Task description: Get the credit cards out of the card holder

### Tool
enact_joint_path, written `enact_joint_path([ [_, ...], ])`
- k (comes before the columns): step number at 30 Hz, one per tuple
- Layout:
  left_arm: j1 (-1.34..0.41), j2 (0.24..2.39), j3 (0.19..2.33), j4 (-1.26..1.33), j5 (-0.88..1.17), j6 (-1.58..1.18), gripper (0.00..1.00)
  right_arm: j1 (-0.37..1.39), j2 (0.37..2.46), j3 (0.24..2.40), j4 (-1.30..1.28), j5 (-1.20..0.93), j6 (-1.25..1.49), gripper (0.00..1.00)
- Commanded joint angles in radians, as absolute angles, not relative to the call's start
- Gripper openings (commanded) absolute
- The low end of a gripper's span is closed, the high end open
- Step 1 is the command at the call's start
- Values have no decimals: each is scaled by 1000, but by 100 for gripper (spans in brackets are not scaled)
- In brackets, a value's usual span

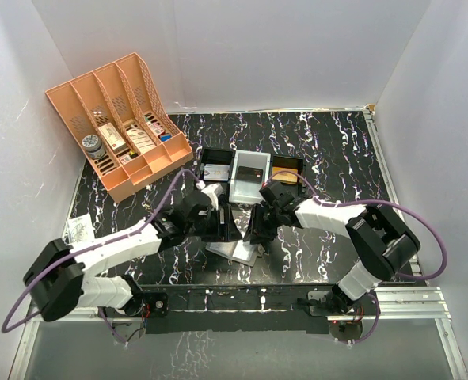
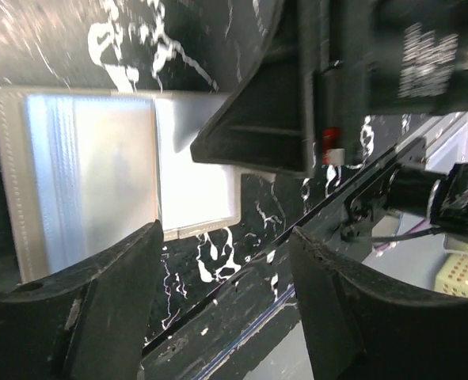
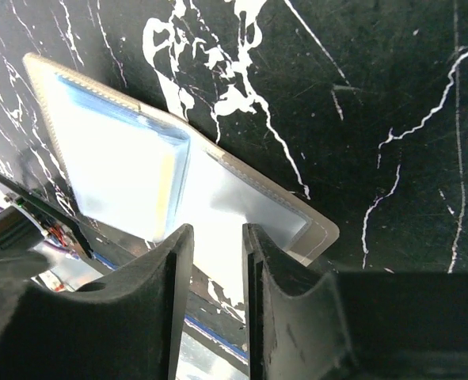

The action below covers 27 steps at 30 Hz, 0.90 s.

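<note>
The card holder (image 1: 237,252) lies open on the black marbled table between my two grippers, its grey-blue clear sleeves facing up. It also shows in the left wrist view (image 2: 83,174) and the right wrist view (image 3: 123,158), where a pale yellow edge sits in one sleeve. My left gripper (image 1: 222,226) (image 2: 224,237) is wide open and empty, just left of the holder. My right gripper (image 1: 257,229) (image 3: 218,233) hovers over the holder's right end, its jaws a narrow gap apart with nothing clamped. An orange card (image 1: 286,171) lies in the black tray.
The black three-compartment tray (image 1: 218,153) stands just behind the grippers, with a grey card (image 1: 214,172) on the left and a dark one (image 1: 248,176) in the middle. An orange lattice organiser (image 1: 123,119) stands at the back left. White walls surround the table.
</note>
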State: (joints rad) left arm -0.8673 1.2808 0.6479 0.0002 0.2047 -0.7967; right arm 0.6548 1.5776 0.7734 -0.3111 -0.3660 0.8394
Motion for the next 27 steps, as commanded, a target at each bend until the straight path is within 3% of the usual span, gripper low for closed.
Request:
enact_joint_path([
  [1,-842,1180,717,-229,46,-731,64,668,1528,777,-277,-341,817,31],
  [11,-770,1260,670,-190,108,-791,58,723,1567,864,-290,-305,847,39],
  [20,-769,1186,619,-239,0,-878,52,780,1633,953,-338,-208,908,49],
  [25,-766,1084,600,-360,-131,-932,53,830,1703,1036,-402,-140,904,54],
  [27,-765,1035,595,-399,-174,-945,59,848,1724,1065,-429,-98,909,58],
])
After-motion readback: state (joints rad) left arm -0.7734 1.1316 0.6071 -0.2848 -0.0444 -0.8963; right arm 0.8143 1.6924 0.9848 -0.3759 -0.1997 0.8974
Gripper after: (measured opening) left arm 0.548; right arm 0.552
